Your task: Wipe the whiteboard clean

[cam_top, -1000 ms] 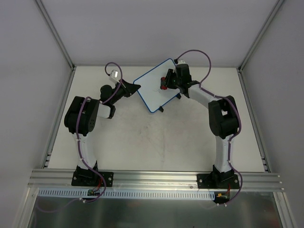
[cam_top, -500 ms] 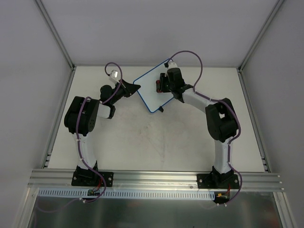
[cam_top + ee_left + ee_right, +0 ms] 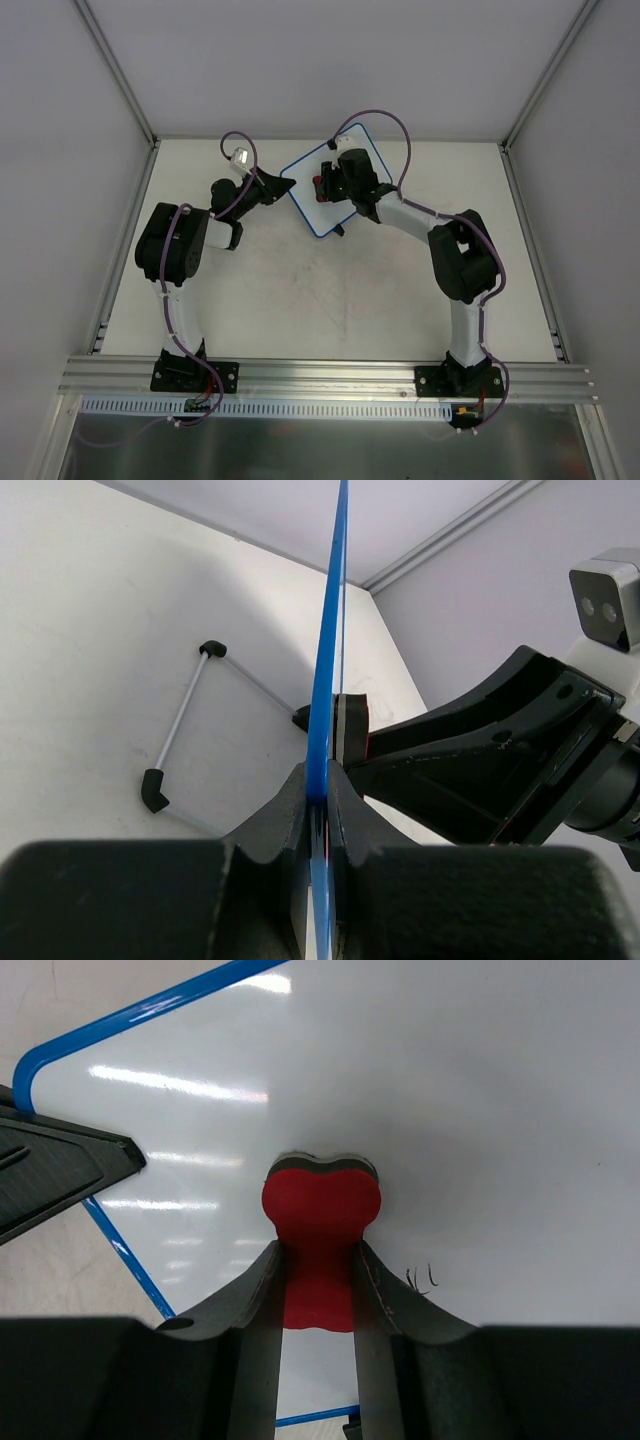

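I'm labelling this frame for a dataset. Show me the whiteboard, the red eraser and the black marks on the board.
whiteboard (image 3: 480, 1080), right wrist view, bare white face.
red eraser (image 3: 321, 1208), right wrist view, its wide head.
black marks (image 3: 421, 1280), right wrist view, middle of the strokes.

On whiteboard (image 3: 450, 1110) an eraser (image 3: 320, 1210), left tool (image 3: 320, 792) at its left edge

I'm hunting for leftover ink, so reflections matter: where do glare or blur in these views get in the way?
Right wrist view: glare streaks cross the whiteboard left of the red eraser held in the right tool; black marks beside it read clearly. Left wrist view: the board is edge-on, the left tool clamping it blurred. Top view: evenly lit, board too small to judge.
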Tool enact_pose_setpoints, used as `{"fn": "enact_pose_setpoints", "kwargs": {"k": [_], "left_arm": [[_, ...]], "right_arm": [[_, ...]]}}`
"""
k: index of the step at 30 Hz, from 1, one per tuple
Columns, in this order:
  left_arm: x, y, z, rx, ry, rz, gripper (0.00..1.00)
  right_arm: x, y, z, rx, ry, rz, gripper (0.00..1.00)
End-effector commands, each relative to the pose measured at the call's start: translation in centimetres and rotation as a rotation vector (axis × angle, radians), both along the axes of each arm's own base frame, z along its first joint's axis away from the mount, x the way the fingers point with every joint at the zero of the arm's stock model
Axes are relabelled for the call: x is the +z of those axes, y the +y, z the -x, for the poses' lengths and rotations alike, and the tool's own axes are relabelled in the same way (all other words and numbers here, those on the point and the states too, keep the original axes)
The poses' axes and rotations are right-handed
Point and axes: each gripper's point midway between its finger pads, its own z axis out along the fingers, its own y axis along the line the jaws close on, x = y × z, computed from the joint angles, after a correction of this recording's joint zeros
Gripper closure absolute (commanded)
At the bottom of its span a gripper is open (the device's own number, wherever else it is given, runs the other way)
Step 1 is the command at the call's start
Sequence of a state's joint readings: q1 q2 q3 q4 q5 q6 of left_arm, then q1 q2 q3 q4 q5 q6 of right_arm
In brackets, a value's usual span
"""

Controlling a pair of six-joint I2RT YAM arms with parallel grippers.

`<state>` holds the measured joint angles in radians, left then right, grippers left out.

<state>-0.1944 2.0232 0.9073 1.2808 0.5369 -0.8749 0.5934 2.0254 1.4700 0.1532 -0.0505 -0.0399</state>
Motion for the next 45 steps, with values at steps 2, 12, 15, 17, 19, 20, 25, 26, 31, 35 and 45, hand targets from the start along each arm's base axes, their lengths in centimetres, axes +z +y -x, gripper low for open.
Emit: {"fn": "enact_pose_setpoints", "kwargs": {"k": [2,12,15,17,19,20,25,26,31,35,45], "left_arm": [[4.3,-2.3,1.5,-0.108,-0.164,-0.008,1.00],[4.2,-2.2,1.6,-0.108,-0.159,-0.009,1.00],[4.2,-2.3,1.7,-0.111,-0.161,-0.008,1.00],[4.3,-2.3,1.7,-0.111,-0.163,-0.007,1.00],[4.3,-2.2,1.7,-0.111,-0.164,-0.007,1.00],[4.4,-2.3,1.8,-0.113,-0.166,-0.007,1.00],[4.4,-2.3,1.8,-0.113,-0.167,-0.007,1.00],[4.3,-2.3,1.8,-0.113,-0.166,-0.007,1.00],[4.2,-2.2,1.9,-0.113,-0.164,-0.007,1.00],[4.3,-2.2,2.0,-0.114,-0.166,-0.007,1.00],[4.0,-2.2,1.9,-0.111,-0.154,0.000,1.00]], "right_arm": [[-4.6,2.9,5.5,0.170,0.148,0.019,1.00],[-6.3,-2.2,2.9,-0.064,0.204,0.021,1.00],[-7.0,-4.4,2.1,-0.154,0.245,0.010,1.00],[-7.6,-5.6,1.9,-0.201,0.271,0.014,1.00],[-8.1,-7.0,1.5,-0.259,0.294,0.017,1.00],[-8.6,-7.8,1.4,-0.296,0.303,0.039,1.00],[-10.0,-10.2,1.2,-0.386,0.355,0.027,1.00],[-10.2,-10.5,1.2,-0.411,0.371,0.017,1.00],[-11.2,-13.0,1.3,-0.529,0.431,0.026,1.00],[-11.4,-13.7,1.5,-0.574,0.455,0.022,1.00],[-10.5,-14.6,2.0,-0.585,0.434,0.031,1.00]]}}
